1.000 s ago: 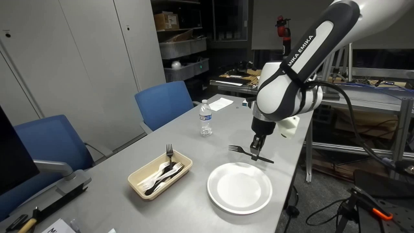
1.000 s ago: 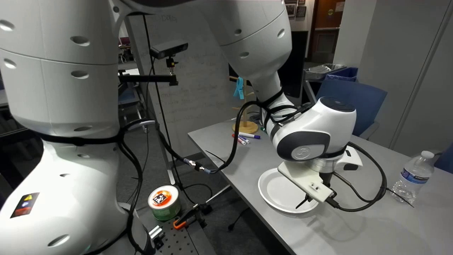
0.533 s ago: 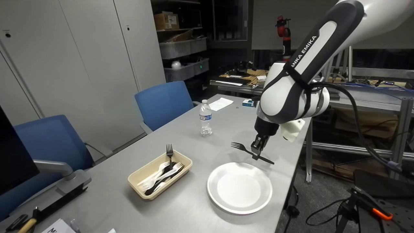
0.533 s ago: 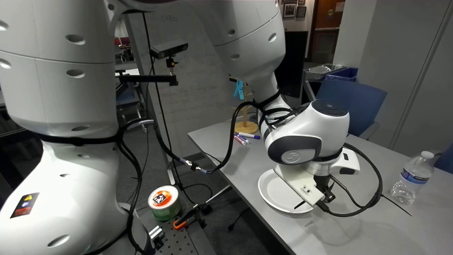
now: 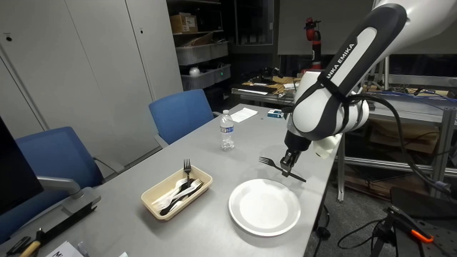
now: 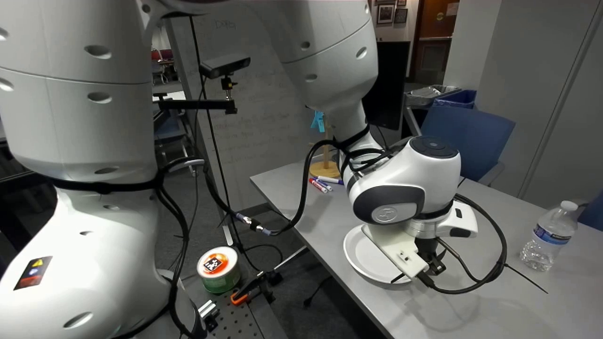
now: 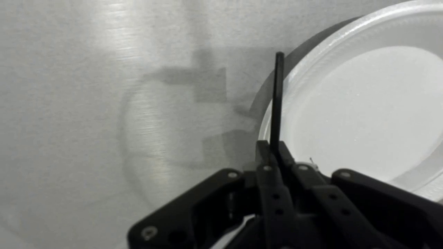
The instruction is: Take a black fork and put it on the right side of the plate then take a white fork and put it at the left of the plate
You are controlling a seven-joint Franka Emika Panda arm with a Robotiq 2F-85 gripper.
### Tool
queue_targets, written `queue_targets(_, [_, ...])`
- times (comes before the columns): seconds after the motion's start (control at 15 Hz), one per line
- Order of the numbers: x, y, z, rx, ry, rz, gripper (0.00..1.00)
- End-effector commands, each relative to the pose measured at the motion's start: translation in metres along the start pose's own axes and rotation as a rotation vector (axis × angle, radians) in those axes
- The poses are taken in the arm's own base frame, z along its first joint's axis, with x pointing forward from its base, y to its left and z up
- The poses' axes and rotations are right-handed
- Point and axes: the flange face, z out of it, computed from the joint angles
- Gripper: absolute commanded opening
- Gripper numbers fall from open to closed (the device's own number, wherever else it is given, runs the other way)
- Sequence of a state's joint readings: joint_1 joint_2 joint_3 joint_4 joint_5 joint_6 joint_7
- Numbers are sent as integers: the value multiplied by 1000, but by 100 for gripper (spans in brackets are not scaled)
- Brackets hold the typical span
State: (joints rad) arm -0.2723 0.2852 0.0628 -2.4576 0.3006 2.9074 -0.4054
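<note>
My gripper point(image 5: 285, 173) is shut on the black fork point(image 5: 297, 177) and holds it roughly level above the table, just beyond the plate's far rim in an exterior view. The plain white plate point(image 5: 264, 207) lies flat near the table edge. In the wrist view the fork's handle point(image 7: 277, 97) points up from the fingertips point(image 7: 262, 148) and crosses over the rim of the plate point(image 7: 373, 110); the tines are hidden there. White cutlery point(image 5: 194, 185), including forks, lies in the tan tray point(image 5: 151, 207) with black pieces. Another black fork point(image 5: 187, 168) leans up from the tray.
A water bottle point(image 5: 227, 132) stands on the table, also in an exterior view point(image 6: 549, 238). A folded white paper point(image 5: 244, 115) and a small box point(image 5: 275, 113) lie at the far end. Markers point(image 6: 322, 185) and a wooden stand point(image 6: 326, 169) sit at the other end.
The gripper, still shut on the black fork, has moved slightly right in an exterior view. The plate and tray have not moved.
</note>
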Motion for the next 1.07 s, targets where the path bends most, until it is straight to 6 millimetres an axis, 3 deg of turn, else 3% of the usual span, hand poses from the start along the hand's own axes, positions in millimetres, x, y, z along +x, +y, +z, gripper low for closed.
queue_targets(0.0, [0,0,0,0,0,0,5])
queue_targets(0.27, [1,2,0,-7,-6,5,1])
queue_targets(0.53, [6,39,3,-30,-9,58,1])
queue_targets(0.73, [14,64,13,-38,-9,92,1])
queue_targets(1.0, [28,67,37,-11,-18,101,1])
